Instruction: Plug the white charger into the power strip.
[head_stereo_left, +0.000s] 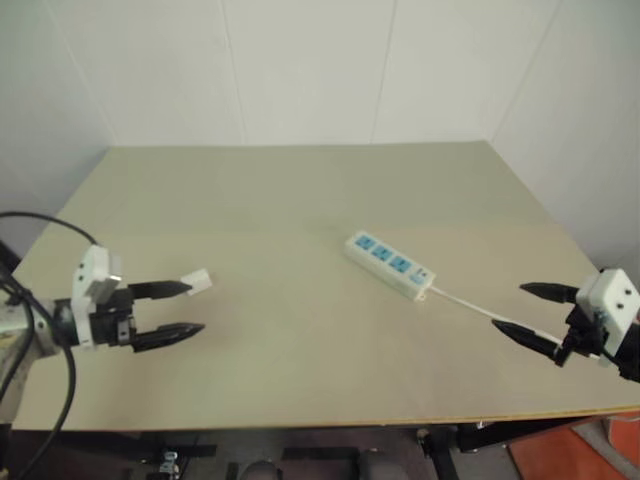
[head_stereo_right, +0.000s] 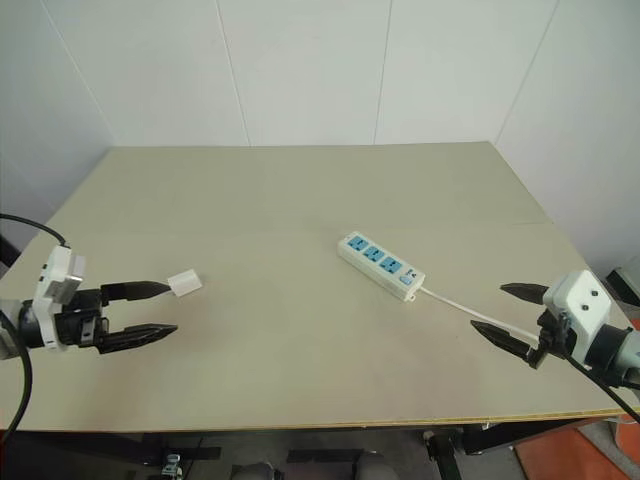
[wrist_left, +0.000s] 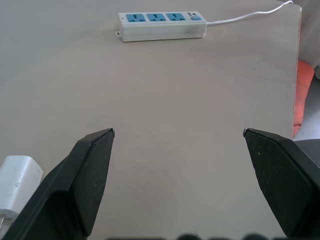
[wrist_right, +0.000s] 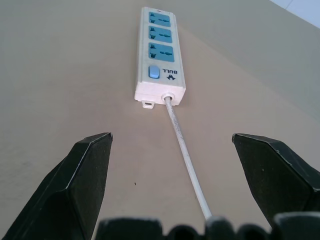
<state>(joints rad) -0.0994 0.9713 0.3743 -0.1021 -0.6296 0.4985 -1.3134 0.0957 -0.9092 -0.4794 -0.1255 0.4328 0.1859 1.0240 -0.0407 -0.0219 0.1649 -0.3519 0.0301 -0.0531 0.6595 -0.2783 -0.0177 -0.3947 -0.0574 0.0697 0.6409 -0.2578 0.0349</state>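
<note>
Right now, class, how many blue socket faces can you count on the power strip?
3. They sit in a row along the top of the power strip: one at the far end, one in the middle, one nearest the blue switch and cable. None looks hidden.

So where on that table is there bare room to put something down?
Most of the table is bare: the far half, and the stretch between the white charger and the power strip. It is tighter along the cable near the right gripper.
</note>
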